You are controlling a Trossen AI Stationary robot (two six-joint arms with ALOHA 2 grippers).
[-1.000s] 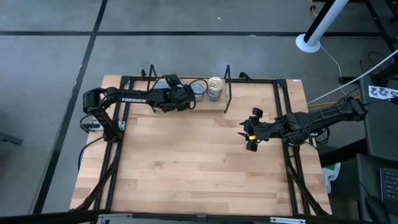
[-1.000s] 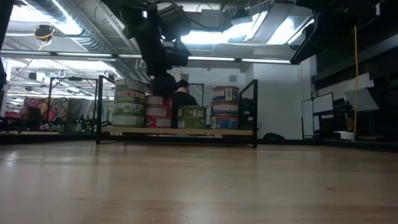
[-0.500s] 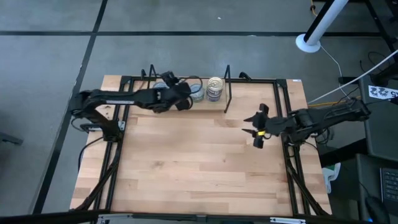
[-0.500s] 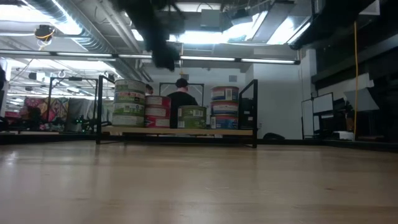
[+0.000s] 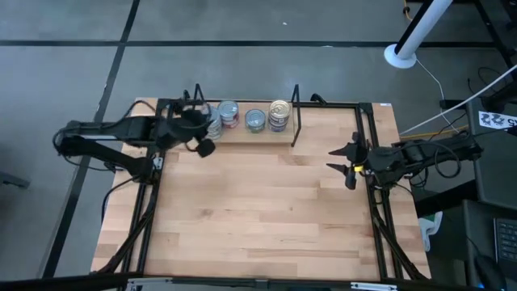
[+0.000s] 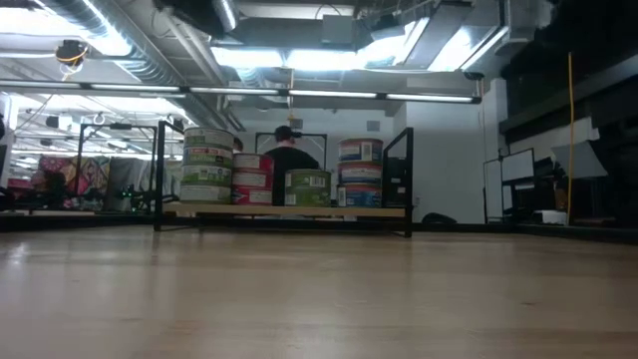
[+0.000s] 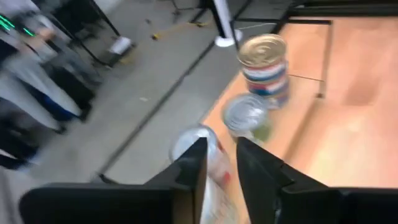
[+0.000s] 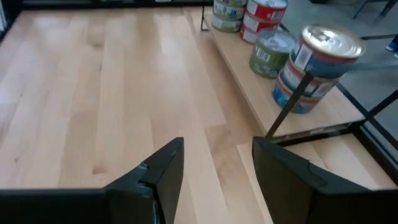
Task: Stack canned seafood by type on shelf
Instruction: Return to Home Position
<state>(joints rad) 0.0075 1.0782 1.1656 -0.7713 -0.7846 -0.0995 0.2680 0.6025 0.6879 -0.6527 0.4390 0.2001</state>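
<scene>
I record four can stacks point(image 6: 307, 187) in a row on the shelf point(image 6: 289, 211) at the table's point(image 6: 319, 299) far edge — four-high at the left end, three-high at the right, a three-high stack and a single can between.

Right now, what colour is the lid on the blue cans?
Gold lid, clearest in the left wrist view.

Dark-clad person point(image 6: 289, 162) beyond wooden table point(image 6: 319, 299)

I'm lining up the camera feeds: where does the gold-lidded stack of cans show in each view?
High view: gold-lidded stack at the right end of the can row.
Low view: rightmost stack on the shelf.
Left wrist view: stack farthest from the camera.
Right wrist view: nearest stack, behind a wire upright.
Shared landmark: the single green can right beside it.
</scene>
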